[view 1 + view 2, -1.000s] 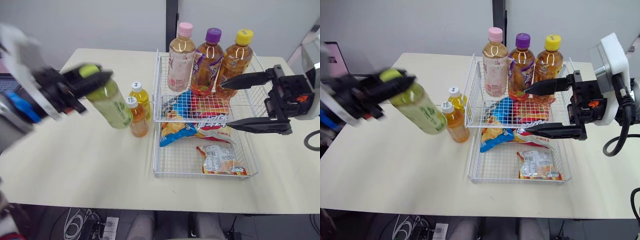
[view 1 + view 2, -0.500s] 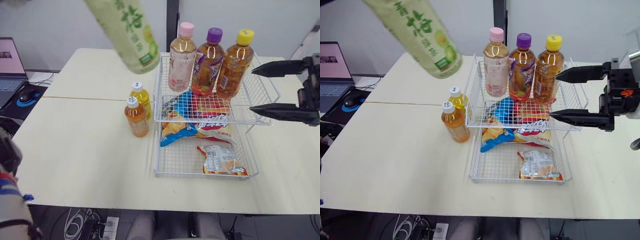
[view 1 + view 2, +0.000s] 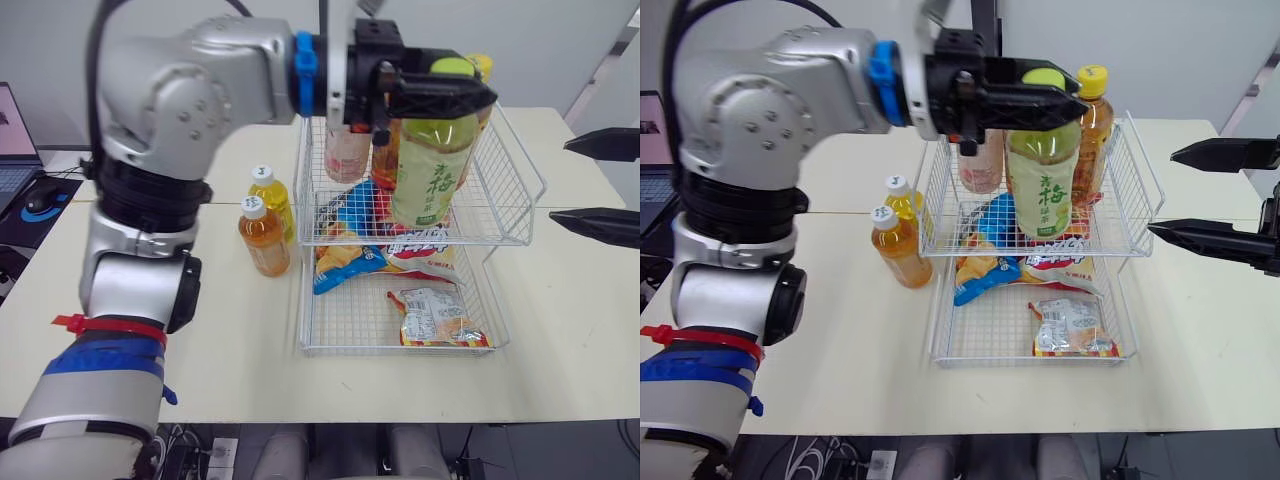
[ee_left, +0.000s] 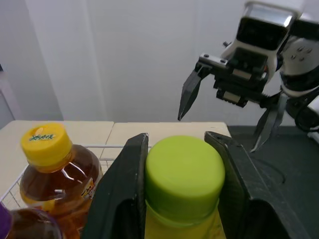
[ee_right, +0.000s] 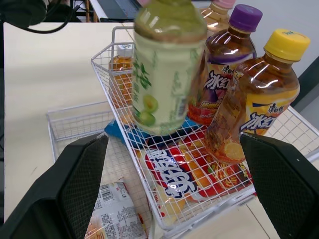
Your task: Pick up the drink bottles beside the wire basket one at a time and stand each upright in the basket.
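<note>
A green tea bottle [image 3: 432, 150] with a lime cap hangs upright over the upper shelf of the wire basket [image 3: 522, 195], in front of the bottles standing there. My left gripper [image 3: 442, 92] is shut on its cap, one finger on each side [image 4: 127, 199]. I cannot tell whether its base touches the mesh. A small yellow bottle [image 3: 268, 193] and a small orange bottle [image 3: 262, 236] stand on the table left of the basket. My right gripper [image 3: 1205, 196] is open, off the basket's right side, holding nothing.
A yellow-capped bottle [image 5: 259, 99] and a purple-capped bottle [image 5: 227, 74] stand at the back of the upper shelf, with a pink-capped one [image 3: 345, 155] partly hidden behind my arm. Snack packs [image 3: 436, 318] lie in the lower tier. A laptop [image 3: 10, 130] sits far left.
My left arm has swung the green bottle from the left, up and across, to upright over the basket's upper shelf. My right gripper has drawn back to the right, still open.
</note>
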You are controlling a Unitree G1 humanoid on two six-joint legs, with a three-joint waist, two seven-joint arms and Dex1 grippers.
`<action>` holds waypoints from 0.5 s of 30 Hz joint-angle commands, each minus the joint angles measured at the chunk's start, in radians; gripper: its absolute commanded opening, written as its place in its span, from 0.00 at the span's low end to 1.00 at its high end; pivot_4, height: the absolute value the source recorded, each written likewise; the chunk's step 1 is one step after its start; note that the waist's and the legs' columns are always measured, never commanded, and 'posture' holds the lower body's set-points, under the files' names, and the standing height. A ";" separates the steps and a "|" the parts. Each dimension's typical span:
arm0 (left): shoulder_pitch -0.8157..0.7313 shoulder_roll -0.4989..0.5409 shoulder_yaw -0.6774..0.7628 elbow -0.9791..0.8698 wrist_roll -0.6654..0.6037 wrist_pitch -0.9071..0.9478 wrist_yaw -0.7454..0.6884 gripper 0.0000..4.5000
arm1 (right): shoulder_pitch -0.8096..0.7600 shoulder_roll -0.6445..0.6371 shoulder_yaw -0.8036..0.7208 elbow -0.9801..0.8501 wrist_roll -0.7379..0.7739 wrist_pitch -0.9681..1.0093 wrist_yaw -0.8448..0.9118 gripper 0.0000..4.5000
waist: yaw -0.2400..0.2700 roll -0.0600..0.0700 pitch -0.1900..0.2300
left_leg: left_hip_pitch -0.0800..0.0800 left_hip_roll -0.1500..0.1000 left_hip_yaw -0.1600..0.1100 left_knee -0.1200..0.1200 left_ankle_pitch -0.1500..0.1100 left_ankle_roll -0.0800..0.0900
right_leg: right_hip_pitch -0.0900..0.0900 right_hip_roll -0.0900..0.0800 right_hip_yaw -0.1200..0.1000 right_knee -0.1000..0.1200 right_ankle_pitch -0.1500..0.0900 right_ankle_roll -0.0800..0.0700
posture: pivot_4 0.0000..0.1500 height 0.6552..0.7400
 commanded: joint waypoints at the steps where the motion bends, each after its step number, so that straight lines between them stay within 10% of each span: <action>1: -0.033 -0.061 0.020 0.045 0.095 -0.099 -0.020 0.31 | 0.013 -0.001 -0.076 -0.034 0.018 0.012 -0.027 1.00 | 0.000 0.000 0.000 | 0.000 0.000 0.000 0.000 0.000 0.000 | 0.000 0.000 0.000 0.000 0.000 0.000 | 1.00 1.00; 15: -0.143 -0.247 0.056 0.469 0.302 -0.222 -0.164 0.31 | 0.075 0.000 -0.157 -0.072 0.038 0.030 -0.057 1.00 | 0.003 0.000 0.000 | -0.001 -0.001 0.000 0.001 0.000 0.000 | 0.001 -0.001 -0.002 0.000 0.000 0.001 | 1.00 1.00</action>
